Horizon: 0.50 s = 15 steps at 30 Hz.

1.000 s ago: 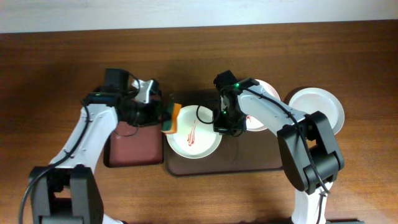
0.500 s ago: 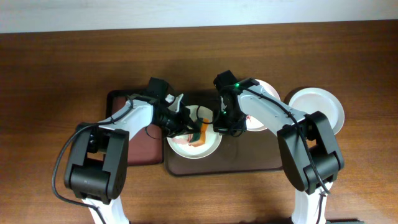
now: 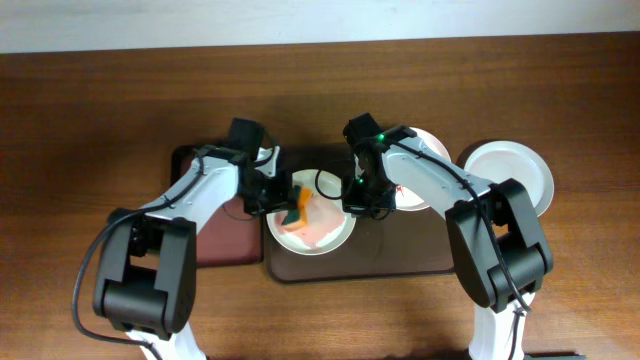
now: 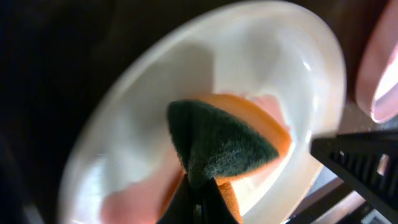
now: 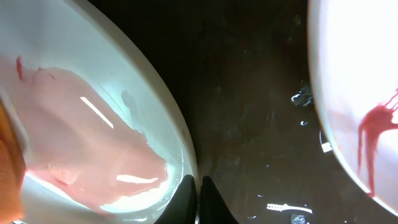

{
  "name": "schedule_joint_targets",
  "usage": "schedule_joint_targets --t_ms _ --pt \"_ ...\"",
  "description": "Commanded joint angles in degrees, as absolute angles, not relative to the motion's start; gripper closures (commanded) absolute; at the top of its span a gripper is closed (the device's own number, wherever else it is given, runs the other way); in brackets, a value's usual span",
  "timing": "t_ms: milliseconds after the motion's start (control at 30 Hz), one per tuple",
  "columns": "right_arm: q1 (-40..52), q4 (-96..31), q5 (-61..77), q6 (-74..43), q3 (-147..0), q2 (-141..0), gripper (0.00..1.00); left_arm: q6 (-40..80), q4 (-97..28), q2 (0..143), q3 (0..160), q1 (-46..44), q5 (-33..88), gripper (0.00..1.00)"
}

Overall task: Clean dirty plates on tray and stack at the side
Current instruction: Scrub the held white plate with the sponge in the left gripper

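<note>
A white plate point(image 3: 312, 228) smeared pink lies at the left end of the dark brown tray point(image 3: 400, 262). My left gripper point(image 3: 283, 202) is shut on an orange-and-green sponge point(image 3: 298, 204) pressed on that plate; the left wrist view shows the sponge point(image 4: 227, 140) on the plate point(image 4: 130, 130). My right gripper point(image 3: 357, 204) is shut on the plate's right rim point(image 5: 180, 140). A second plate point(image 3: 425, 146) with red streaks sits on the tray behind my right arm; it also shows in the right wrist view point(image 5: 354, 99). A third white plate point(image 3: 512, 170) lies right of the tray.
A smaller reddish-brown tray point(image 3: 218, 238) sits left of the dark tray, under my left arm. The wooden table point(image 3: 90, 120) spreads all round.
My left gripper brought the sponge from the small tray onto the plate and rubbed it. The red streak is now a pink smear. The right arm has not moved.
</note>
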State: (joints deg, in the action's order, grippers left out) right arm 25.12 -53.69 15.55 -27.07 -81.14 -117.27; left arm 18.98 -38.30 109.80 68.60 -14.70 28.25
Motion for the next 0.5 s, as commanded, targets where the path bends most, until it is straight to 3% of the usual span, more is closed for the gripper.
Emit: schedule_joint_targets --t_ms 0,200,267,367,467 --pt "25.50 -54.00 14.72 -27.49 -80.42 -117.47 0.96 16.99 -37.85 108.18 69.19 -19.44 32.03 1.00" --pt "25.50 -54.00 14.72 -27.46 -80.42 -117.47 0.96 21.82 -37.17 108.79 67.11 -21.98 31.68 1.00" --pt "25.50 -54.00 14.72 -27.29 -80.42 -117.47 0.96 21.78 -37.39 108.79 64.60 -21.98 24.60 1.00" --pt "25.50 -54.02 14.72 -27.29 -80.42 -117.47 0.96 21.78 -37.76 108.73 64.66 -21.96 2.15 1.00" --pt "25.50 -54.00 14.72 -27.29 -80.42 -117.47 0.96 20.93 -37.80 108.62 67.57 -21.98 -0.89 1.00"
